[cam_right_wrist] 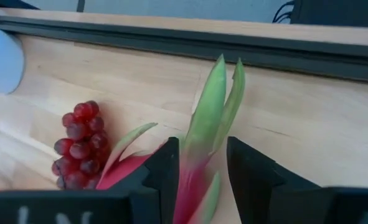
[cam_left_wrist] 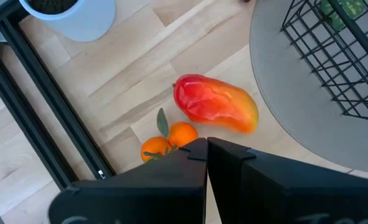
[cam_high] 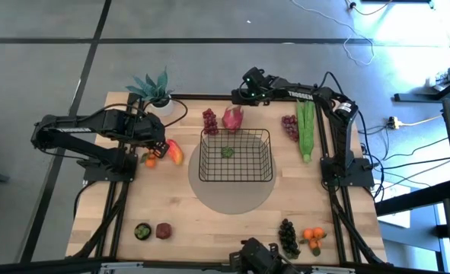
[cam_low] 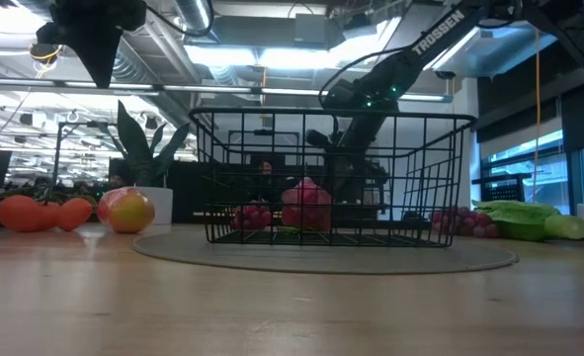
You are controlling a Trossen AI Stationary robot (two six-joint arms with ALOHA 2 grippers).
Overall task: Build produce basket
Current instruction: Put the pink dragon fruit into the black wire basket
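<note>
Two claws over fruit beside the basket

Right claw stands open astride the dragon fruit; left claw is clenched empty above the oranges and mango.

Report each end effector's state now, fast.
Left end effector: shut, holding nothing, above the oranges beside the mango.
Right end effector: open, fingers either side of the dragon fruit, not clamped.

In the right wrist view you see the green tips and some of the pink of the dragon fruit, its pink body cut by the picture's edge behind the fingers, and the left gripper covers part of the oranges.
</note>
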